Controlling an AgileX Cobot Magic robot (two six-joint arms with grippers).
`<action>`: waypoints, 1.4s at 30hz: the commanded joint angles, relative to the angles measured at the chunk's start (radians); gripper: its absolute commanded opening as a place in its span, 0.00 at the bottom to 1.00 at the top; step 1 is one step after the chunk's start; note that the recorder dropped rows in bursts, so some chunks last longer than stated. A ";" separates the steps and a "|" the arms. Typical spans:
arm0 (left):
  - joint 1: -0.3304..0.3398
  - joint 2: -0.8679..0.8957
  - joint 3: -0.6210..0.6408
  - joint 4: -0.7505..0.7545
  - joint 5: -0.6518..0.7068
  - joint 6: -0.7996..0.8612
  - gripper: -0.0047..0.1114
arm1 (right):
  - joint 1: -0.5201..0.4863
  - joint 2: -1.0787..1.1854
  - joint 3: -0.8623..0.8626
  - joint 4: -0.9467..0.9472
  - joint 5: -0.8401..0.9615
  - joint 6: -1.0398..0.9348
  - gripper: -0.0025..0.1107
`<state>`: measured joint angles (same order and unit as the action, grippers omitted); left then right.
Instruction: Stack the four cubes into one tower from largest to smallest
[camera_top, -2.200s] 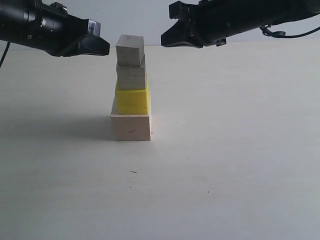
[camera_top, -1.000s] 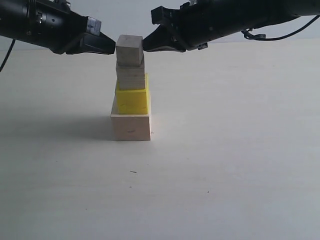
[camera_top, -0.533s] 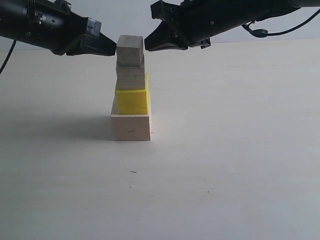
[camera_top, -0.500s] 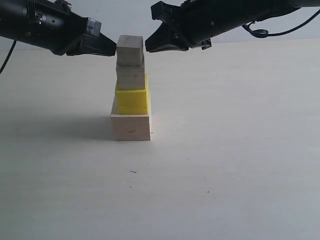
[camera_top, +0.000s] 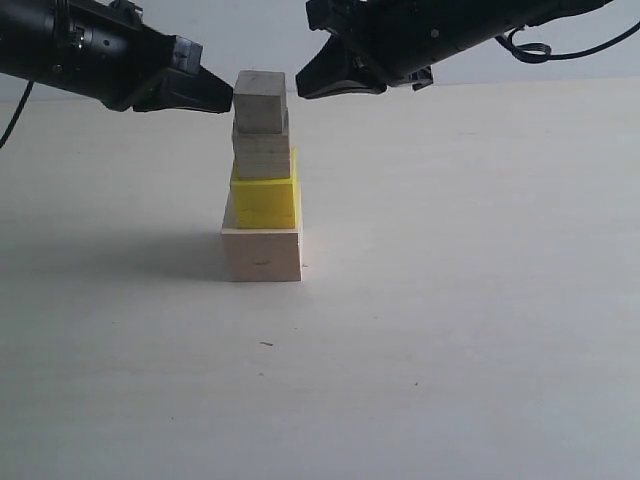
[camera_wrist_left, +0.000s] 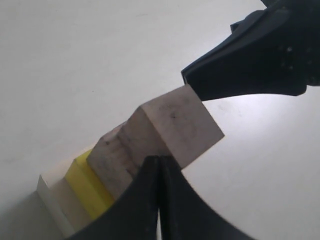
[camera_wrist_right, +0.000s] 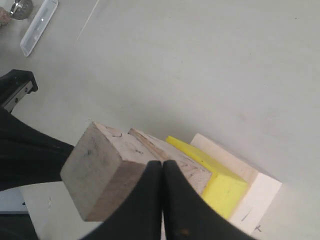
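Note:
The tower stands in the middle of the table: a large pale wood cube (camera_top: 262, 254) at the bottom, then the yellow cube (camera_top: 265, 201), a medium grained wood cube (camera_top: 263, 155) and a small wood cube (camera_top: 260, 100) on top. My left gripper (camera_top: 224, 100) is shut, its tip at the top cube's left face. My right gripper (camera_top: 304, 88) is shut and hovers just off the top cube's upper right corner, holding nothing. The left wrist view shows the shut left gripper (camera_wrist_left: 160, 160) at the small cube (camera_wrist_left: 180, 122). In the right wrist view the shut right gripper (camera_wrist_right: 162, 165) sits over the small cube (camera_wrist_right: 102, 167) and the medium grained wood cube (camera_wrist_right: 220, 187).
The pale table (camera_top: 450, 300) stretches wide around the tower. In the right wrist view a clear plastic strip (camera_wrist_right: 39, 26) and a small metal object (camera_wrist_right: 20, 6) lie far off on the table.
The right gripper has lifted and drawn slightly back from the top cube's right side. The left gripper and the tower have stayed in place.

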<state>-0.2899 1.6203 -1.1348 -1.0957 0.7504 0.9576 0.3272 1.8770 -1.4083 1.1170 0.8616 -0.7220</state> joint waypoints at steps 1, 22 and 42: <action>0.003 -0.003 -0.008 0.001 0.013 0.004 0.04 | -0.001 -0.008 -0.004 0.041 0.016 0.000 0.02; 0.003 -0.003 -0.008 0.009 0.027 -0.001 0.04 | 0.034 -0.008 -0.004 0.025 0.012 -0.011 0.02; 0.003 -0.003 -0.008 0.070 -0.027 -0.057 0.04 | 0.034 -0.054 -0.004 -0.096 0.023 0.100 0.02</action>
<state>-0.2899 1.6203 -1.1348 -1.0307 0.7422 0.9084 0.3590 1.8408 -1.4083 1.0499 0.8799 -0.6555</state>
